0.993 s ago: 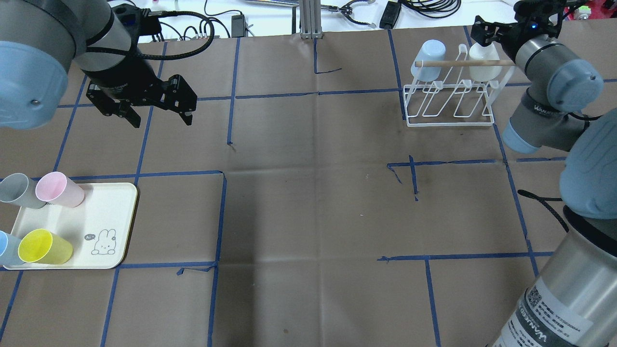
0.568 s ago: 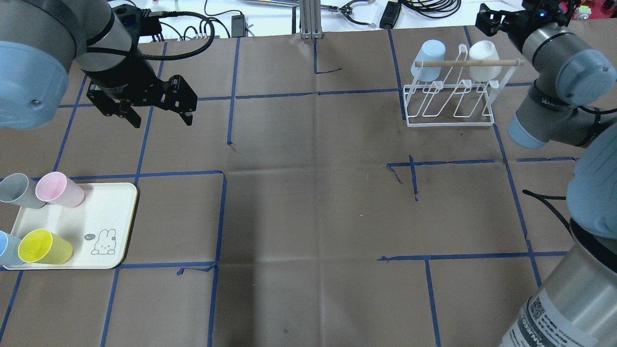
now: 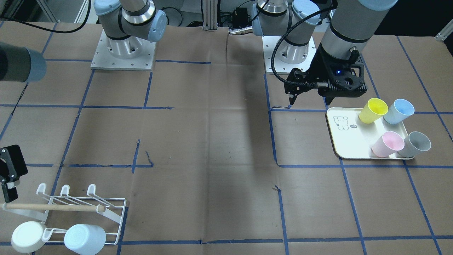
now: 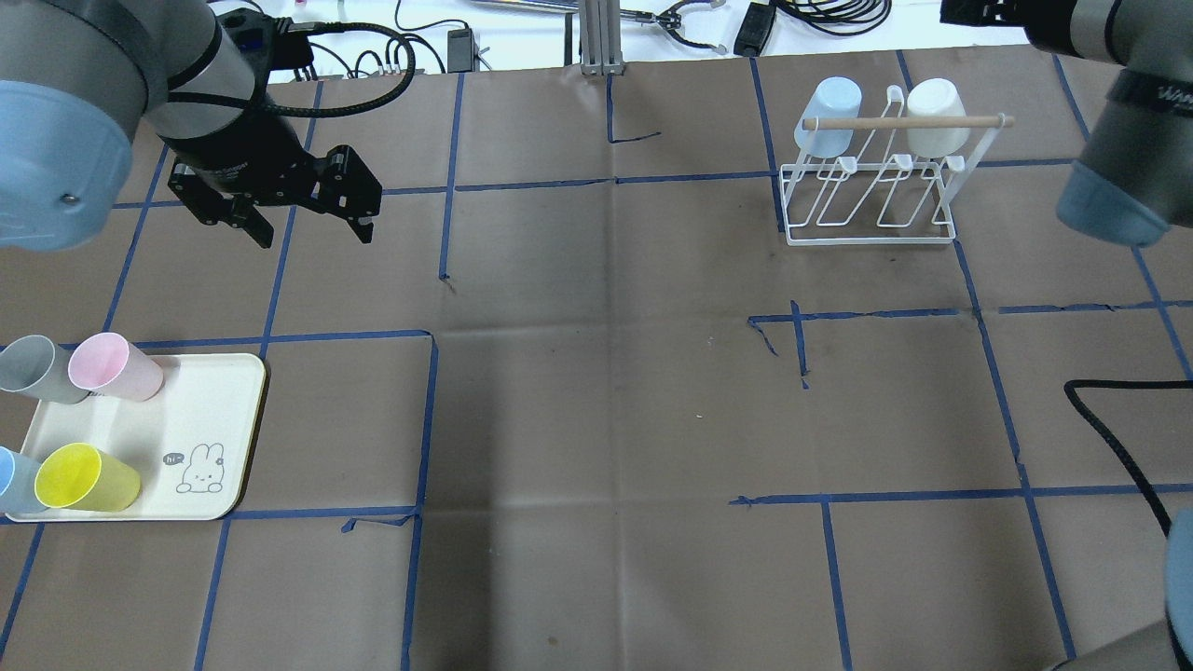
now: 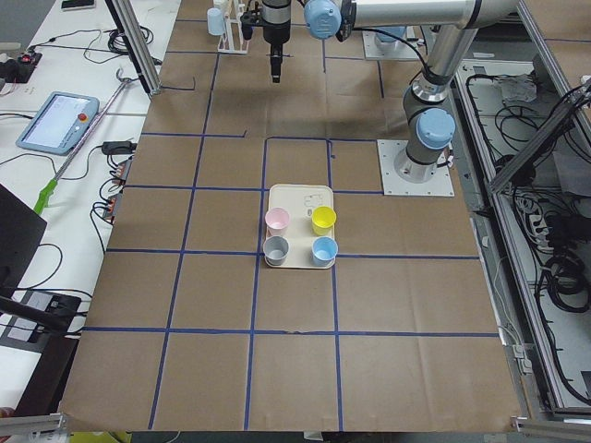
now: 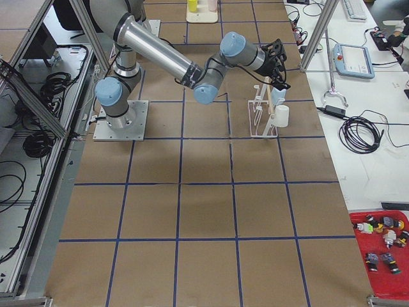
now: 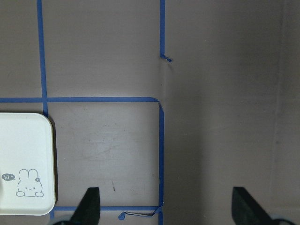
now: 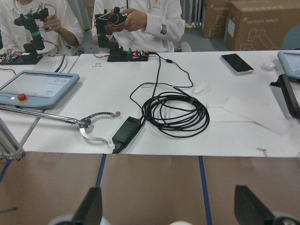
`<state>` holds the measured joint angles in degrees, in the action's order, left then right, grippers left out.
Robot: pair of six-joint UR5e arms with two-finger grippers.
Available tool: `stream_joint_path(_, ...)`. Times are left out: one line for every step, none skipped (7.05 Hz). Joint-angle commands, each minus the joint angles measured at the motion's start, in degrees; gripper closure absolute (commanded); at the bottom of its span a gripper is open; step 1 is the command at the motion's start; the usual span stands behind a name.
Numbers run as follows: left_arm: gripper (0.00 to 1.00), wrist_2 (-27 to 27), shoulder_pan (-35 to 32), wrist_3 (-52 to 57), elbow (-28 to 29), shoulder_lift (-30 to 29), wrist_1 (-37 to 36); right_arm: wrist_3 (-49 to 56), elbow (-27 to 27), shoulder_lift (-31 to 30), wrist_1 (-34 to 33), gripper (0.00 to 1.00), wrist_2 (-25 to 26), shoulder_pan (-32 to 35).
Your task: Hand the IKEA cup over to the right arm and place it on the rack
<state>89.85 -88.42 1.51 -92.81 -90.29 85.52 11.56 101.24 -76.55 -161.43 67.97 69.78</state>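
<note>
So, closest to the robot on its left side, the cream tray (image 4: 200, 401) carries 4 upright cups, mouths up: a yellow cup (image 4: 89, 477), a sky-blue cup (image 3: 399, 110), a pink cup (image 4: 116, 365) and a grey cup (image 4: 33, 368). Just beyond the tray I have the left tool (image 4: 312, 233) hanging above the bare surface (image 4: 606, 373), fingers spread wide with nothing between them.

Further out on the robot's right stands the rack (image 4: 871, 200). The white cup (image 4: 935, 116) sits inverted on a prong in its far row. Its long axis is tilted, mouth down toward the wires and base pointing up and away from the robot. A pale blue cup (image 4: 828, 114) hangs the same way, apart from it, toward the surface's middle. The wooden dowel (image 4: 904, 121) crosses the rack on the robot's side of both cups.

Past the rack, the right arm (image 6: 166, 57) holds the right tool (image 8: 168, 206) raised near the surface's far edge, fingers wide apart and gripping nothing. Beyond is a second, white surface (image 8: 234, 136) with a coiled black cable (image 8: 176, 110) and 2 people (image 8: 136, 23) seated behind it.
</note>
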Motion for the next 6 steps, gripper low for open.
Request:
stream_joint_path(0.0, -0.03, 0.0, 0.07, 0.0, -0.15, 0.0, -0.05, -1.3, -6.48, 23.07, 0.0, 3.72, 0.09)
stream_joint_path(0.0, -0.03, 0.0, 0.07, 0.0, -0.06, 0.0, 0.04, -2.61, -7.98, 32.05, 0.0, 5.49, 0.18)
stream_joint_path(0.0, -0.2, 0.0, 0.07, 0.09, 0.02, 0.0, 0.12, -4.8, -9.56, 44.24, 0.0, 8.46, 0.35)
stream_joint_path(0.0, -0.11, 0.0, 0.16, 0.09, -0.15, 0.0, -0.14, -6.82, -10.97, 55.67, 0.0, 10.58, 0.96)
stream_joint_path(0.0, -0.11, 0.0, 0.16, 0.09, -0.33, -0.09, -0.05, -8.23, -11.16, 65.7, 0.0, 10.69, 4.63)
stream_joint_path(0.0, -0.2, 0.0, 0.16, 0.26, -0.15, -0.09, 0.12, -9.29, -11.16, 74.59, 0.0, 12.17, 8.93)
